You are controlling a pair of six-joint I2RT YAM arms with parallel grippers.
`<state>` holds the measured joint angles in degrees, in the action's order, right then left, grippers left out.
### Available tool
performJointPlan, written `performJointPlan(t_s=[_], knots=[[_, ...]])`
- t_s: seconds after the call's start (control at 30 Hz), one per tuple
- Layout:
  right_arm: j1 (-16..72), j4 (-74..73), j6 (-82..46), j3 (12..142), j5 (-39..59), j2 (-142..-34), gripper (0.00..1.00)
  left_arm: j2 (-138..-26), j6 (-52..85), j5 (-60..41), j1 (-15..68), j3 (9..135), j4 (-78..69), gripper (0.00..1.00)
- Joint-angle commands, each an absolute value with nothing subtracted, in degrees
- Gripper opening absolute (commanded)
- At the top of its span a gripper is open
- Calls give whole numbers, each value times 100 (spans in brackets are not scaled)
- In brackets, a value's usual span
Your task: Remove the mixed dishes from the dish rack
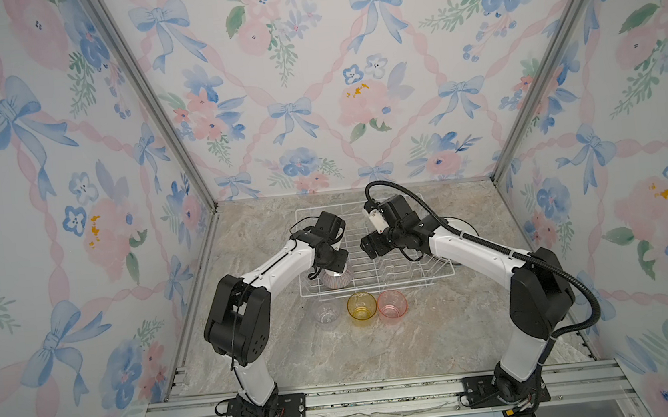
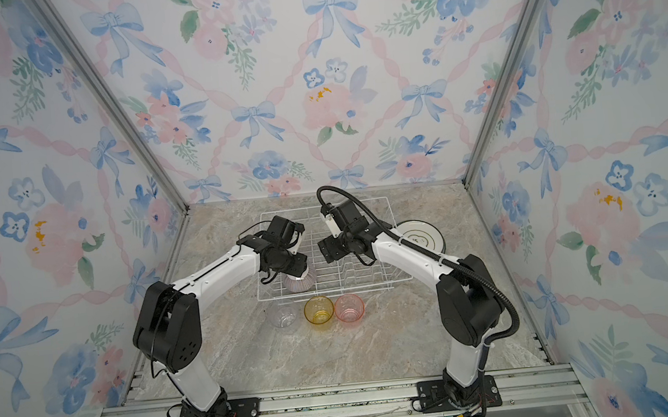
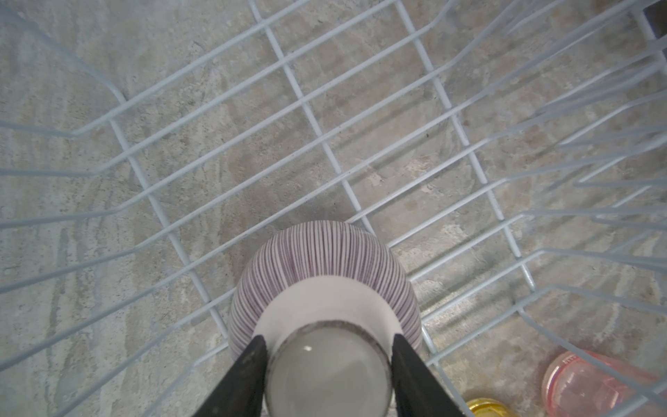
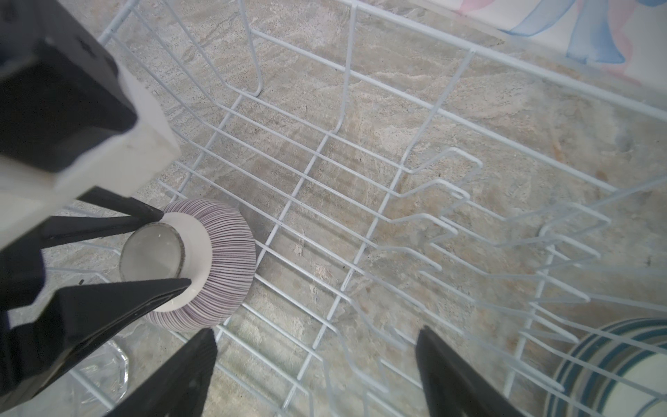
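Note:
The small purple-striped bowl (image 1: 337, 280) (image 3: 325, 260) (image 4: 223, 252) sits upside down in the near left corner of the white wire dish rack (image 1: 378, 290) (image 2: 332, 291). My left gripper (image 1: 335, 264) (image 3: 328, 339) points down at a slant and is shut on the bowl's white foot ring, one finger on each side. My right gripper (image 1: 369, 250) (image 4: 317, 332) hangs open over the rack's middle, holding nothing. The rack's plate slots show no dishes.
Clear (image 1: 326, 312), yellow (image 1: 362, 306) and pink (image 1: 391, 304) tumblers stand in a row on the marble table just in front of the rack. A stack of dark-rimmed plates (image 2: 418, 235) (image 4: 613, 361) lies right of the rack, partly behind my right arm.

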<state>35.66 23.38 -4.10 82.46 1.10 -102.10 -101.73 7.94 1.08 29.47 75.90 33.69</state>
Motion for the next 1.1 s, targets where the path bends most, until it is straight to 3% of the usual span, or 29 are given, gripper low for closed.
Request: performJointPlan(t_s=[0.0,0.17,0.37,0.67,0.87,1.07], knots=[[3537,2285,-496,8192,195,-10133,89,-10275,758,195,2980,7638,3773,61],[3542,2279,-501,8183,195,-10134,89,-10222,765,264,2980,7673,3814,61],[3503,2263,-486,8166,202,-10122,89,-10309,748,292,2993,7726,3910,55],[3467,2357,-503,8208,451,-10209,89,-10410,712,240,2988,7774,3936,33],[3224,2102,-927,8186,1871,-10189,86,-10298,731,361,2931,7870,3916,15],[3006,1384,-1740,7874,3377,-10225,79,-10207,755,361,2875,7954,3902,14]])
